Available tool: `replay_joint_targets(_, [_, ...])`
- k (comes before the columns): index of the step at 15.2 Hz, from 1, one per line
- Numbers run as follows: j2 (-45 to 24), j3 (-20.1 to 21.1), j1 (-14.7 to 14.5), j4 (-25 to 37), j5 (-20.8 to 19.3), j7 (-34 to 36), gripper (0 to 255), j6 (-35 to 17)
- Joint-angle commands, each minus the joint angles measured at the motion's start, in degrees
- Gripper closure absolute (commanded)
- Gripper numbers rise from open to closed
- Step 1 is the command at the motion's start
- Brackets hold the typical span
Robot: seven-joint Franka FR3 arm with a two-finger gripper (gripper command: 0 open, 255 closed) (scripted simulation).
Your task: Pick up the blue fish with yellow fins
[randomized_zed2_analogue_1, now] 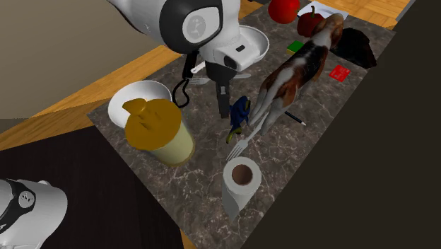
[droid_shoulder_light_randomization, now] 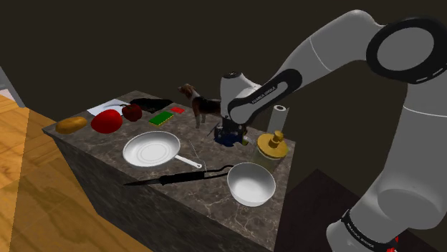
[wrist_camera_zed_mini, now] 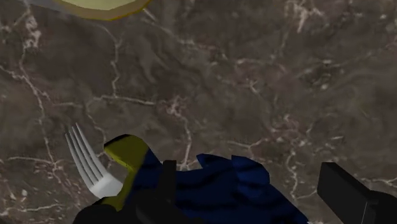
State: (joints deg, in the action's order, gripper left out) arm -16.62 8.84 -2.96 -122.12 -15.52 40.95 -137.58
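Note:
A blue fish (wrist_camera_zed_mini: 236,191) with a yellow fin lies on the dark marble counter (wrist_camera_zed_mini: 254,76), beside a silver fork (wrist_camera_zed_mini: 89,164). My black gripper (wrist_camera_zed_mini: 254,198) is low over it and open. One finger stands against the fish's yellow end and the other is clear of its far side. In the shoulder view the gripper (droid_shoulder_light_randomization: 231,133) points down at the fish (droid_shoulder_light_randomization: 226,141), between the dog figure and the jar. The second exterior view shows the fish (randomized_zed2_analogue_1: 241,112) just beside the gripper (randomized_zed2_analogue_1: 227,106), with its tail towards the fork (randomized_zed2_analogue_1: 239,146).
A brown-and-white dog figure (randomized_zed2_analogue_1: 300,69) stands right behind the fish. A yellow-lidded jar (droid_shoulder_light_randomization: 272,147), a paper roll (droid_shoulder_light_randomization: 280,114), a white bowl (droid_shoulder_light_randomization: 251,183), a white pan (droid_shoulder_light_randomization: 152,151) and black tongs (droid_shoulder_light_randomization: 172,177) lie around. Red fruit (droid_shoulder_light_randomization: 107,121) sits farther left.

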Motion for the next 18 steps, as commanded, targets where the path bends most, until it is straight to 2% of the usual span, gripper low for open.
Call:
replay_joint_targets(1, [-1.56,-0.26,-0.35,0.41,-0.76,0.91,0,-0.78])
replay_joint_targets(8, [-4.87,-1.00,-0.79,0.25,-2.30,2.35,0,-4.12])
replay_joint_targets(9, [-4.90,-1.02,-0.77,0.21,-2.33,2.33,255,-4.20])
replay_joint_targets(18, [-4.87,-1.00,-0.79,0.25,-2.31,2.35,255,-4.12])
